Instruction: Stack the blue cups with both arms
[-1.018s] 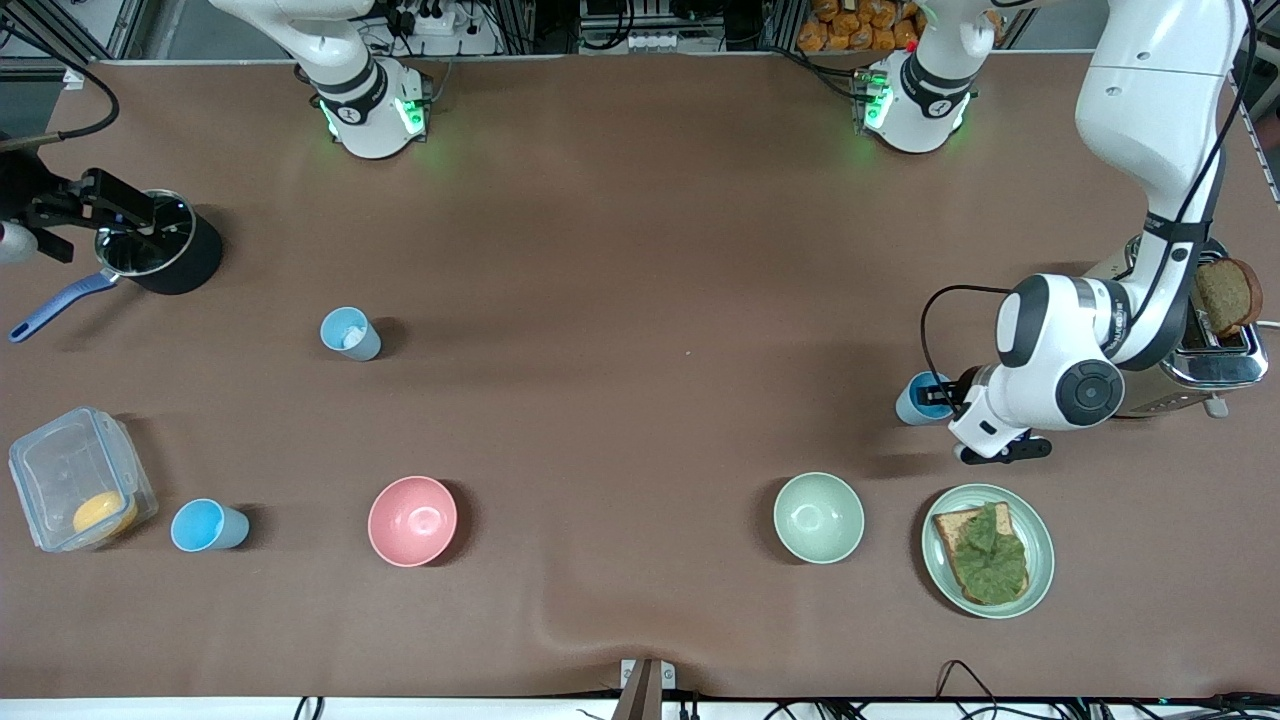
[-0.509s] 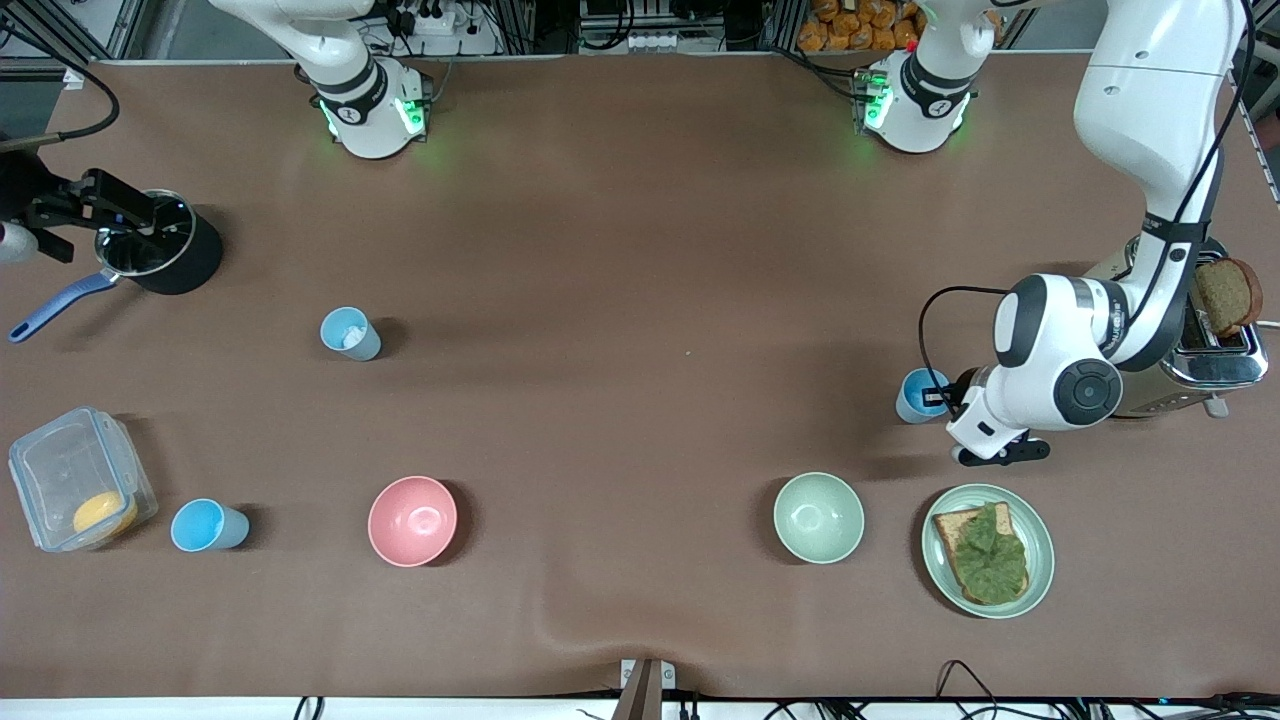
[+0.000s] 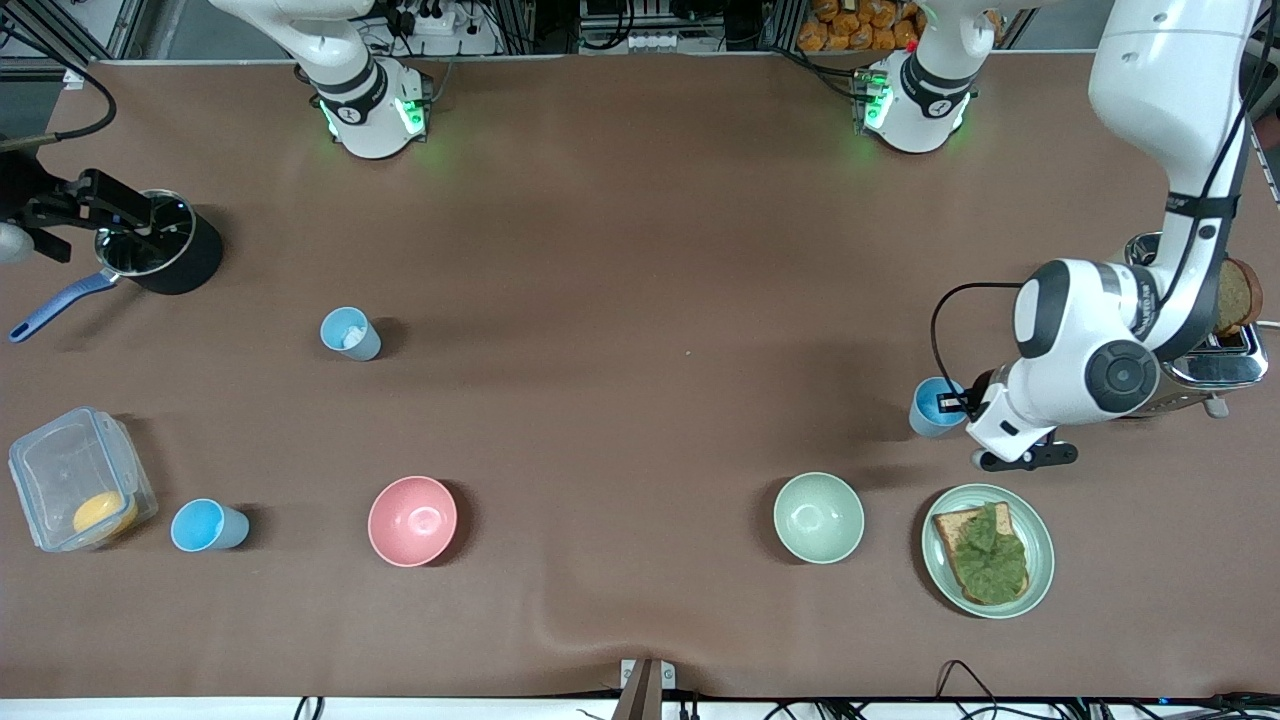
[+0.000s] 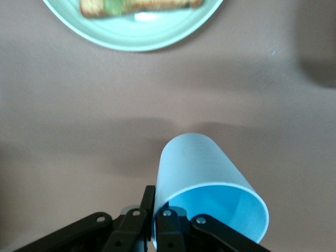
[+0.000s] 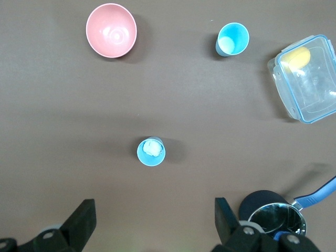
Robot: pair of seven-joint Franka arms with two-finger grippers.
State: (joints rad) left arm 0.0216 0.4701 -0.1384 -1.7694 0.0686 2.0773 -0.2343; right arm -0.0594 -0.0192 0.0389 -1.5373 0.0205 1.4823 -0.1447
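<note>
My left gripper [image 3: 958, 404] is shut on the wall of a blue cup [image 3: 934, 410], one finger inside the rim and one outside. In the left wrist view this blue cup [image 4: 202, 168] tilts away from the gripper [image 4: 157, 212]; I cannot tell whether it still touches the table. A second blue cup [image 3: 350, 333] with something white inside stands toward the right arm's end. A third blue cup [image 3: 207, 526] stands nearer the camera, beside a clear container. My right gripper [image 5: 153, 220] hangs open and high over that end, with nothing between its fingers.
A pink bowl [image 3: 412, 520] and a pale green bowl [image 3: 818, 517] sit near the front. A green plate [image 3: 1038, 560] carries toast with greens. A toaster [image 3: 1215, 362] holds a bread slice beside the left arm. A black pot [image 3: 195, 265] and the clear container [image 3: 50, 470] sit at the right arm's end.
The left gripper has shut on the blue cup's wall and shifted it a little toward the left arm's end. The right arm has not moved.
</note>
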